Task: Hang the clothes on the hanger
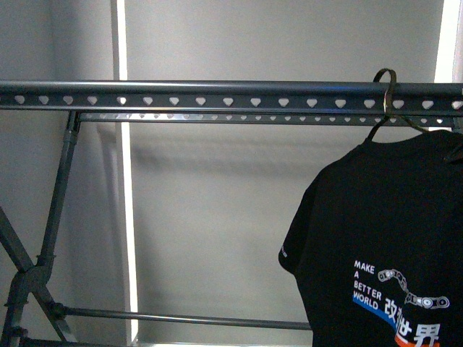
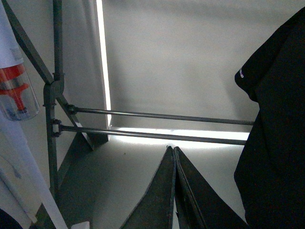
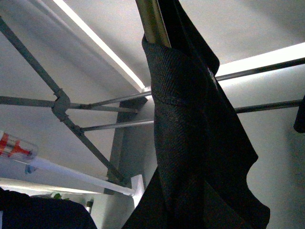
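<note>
From the front, the black short-sleeved T-shirt [image 1: 391,238], with white "MAKE A BETTER WORLD" lettering and blue-orange characters, hangs from a thin dark hook [image 1: 387,90] looped over the long dark grey metal rail [image 1: 217,94] punched with heart-shaped holes. It sits at the rail's right end, probably because that end lies closest to the arm that carries it. Neither arm shows in this view. In the left wrist view, the left end effector [image 2: 174,191] has its two dark fingers pressed together with nothing between them, pointing toward the rack's two lower crossbars [image 2: 157,126]; the shirt's sleeve [image 2: 271,95] hangs just beside it, untouched, so this arm seems merely parked out of the way. In the right wrist view, dark knit fabric [image 3: 190,143] drapes down off a shiny metal bar [image 3: 153,21] and fills the centre; the right end effector's fingers are hidden, so I cannot tell their state.
</note>
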